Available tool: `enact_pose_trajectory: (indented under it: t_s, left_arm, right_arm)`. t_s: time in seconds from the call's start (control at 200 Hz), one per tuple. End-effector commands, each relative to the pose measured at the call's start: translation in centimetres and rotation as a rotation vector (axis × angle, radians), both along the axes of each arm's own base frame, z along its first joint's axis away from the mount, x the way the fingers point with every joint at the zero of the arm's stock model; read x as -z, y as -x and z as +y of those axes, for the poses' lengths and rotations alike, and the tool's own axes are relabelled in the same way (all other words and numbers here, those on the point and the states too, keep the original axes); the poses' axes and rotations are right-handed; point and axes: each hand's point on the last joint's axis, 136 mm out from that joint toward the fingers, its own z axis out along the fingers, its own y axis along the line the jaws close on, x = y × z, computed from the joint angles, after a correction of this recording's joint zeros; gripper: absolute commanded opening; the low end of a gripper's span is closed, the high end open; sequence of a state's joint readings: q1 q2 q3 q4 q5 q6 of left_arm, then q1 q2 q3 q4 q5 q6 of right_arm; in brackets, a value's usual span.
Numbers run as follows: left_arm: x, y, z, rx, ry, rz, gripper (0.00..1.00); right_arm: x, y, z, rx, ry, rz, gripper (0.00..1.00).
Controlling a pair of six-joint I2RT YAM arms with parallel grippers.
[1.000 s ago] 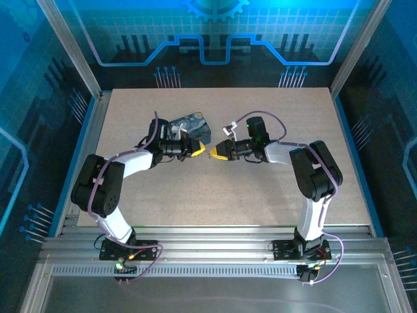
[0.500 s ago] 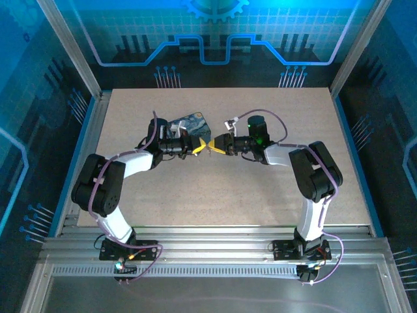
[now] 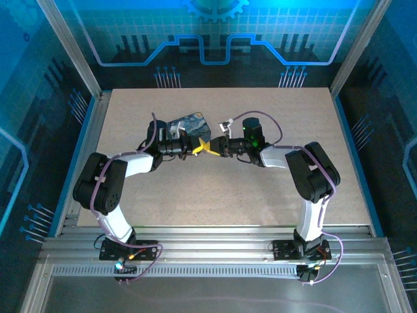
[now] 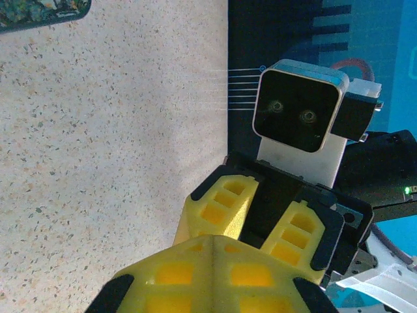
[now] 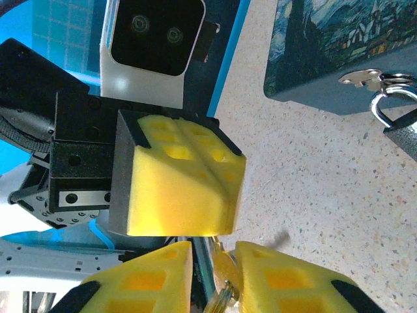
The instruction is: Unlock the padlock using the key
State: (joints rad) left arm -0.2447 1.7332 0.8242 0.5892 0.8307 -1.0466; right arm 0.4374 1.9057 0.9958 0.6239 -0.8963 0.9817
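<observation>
Top view: left fingers (image 3: 197, 149) and right fingers (image 3: 212, 147) meet tip to tip beside patterned box (image 3: 189, 122), likely for a handover.
Left wrist: left pair pressed shut, right pair part-open.
Right wrist: key (image 5: 220, 274) in right pair's gap, grip unconfirmed; padlock (image 5: 404, 134) hangs on box front.

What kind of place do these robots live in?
Probably a robot lab booth: two white-and-black robot arms bolted to silvery metal rails, a speckled beige tabletop, and glowing blue circuit-pattern walls around it.
</observation>
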Motion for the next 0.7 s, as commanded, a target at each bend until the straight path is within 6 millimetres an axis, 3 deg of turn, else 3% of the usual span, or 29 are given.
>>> enact_pose_trajectory:
  t_s: [0.0,0.32,0.59,0.695]
  left_arm:
    - [0.59,-0.03,0.44,-0.011,0.007,0.006,0.0]
    - [0.63,-0.39,1.04,-0.034,0.039,0.013,0.0]
    - [0.57,-0.43,1.03,-0.033,0.05,0.013,0.0]
    - [0.64,-0.42,0.96,-0.03,0.051,0.013,0.0]
  right_arm:
    - [-0.68,0.21,0.38,-0.014,-0.027,-0.039,0.2]
    - [-0.55,0.16,-0.1,-0.004,-0.042,-0.03,0.19]
    - [-1.01,0.15,0.08,-0.006,-0.062,-0.054,0.01]
    - [-1.08,0.18,-0.1,0.001,-0.062,-0.061,0.0]
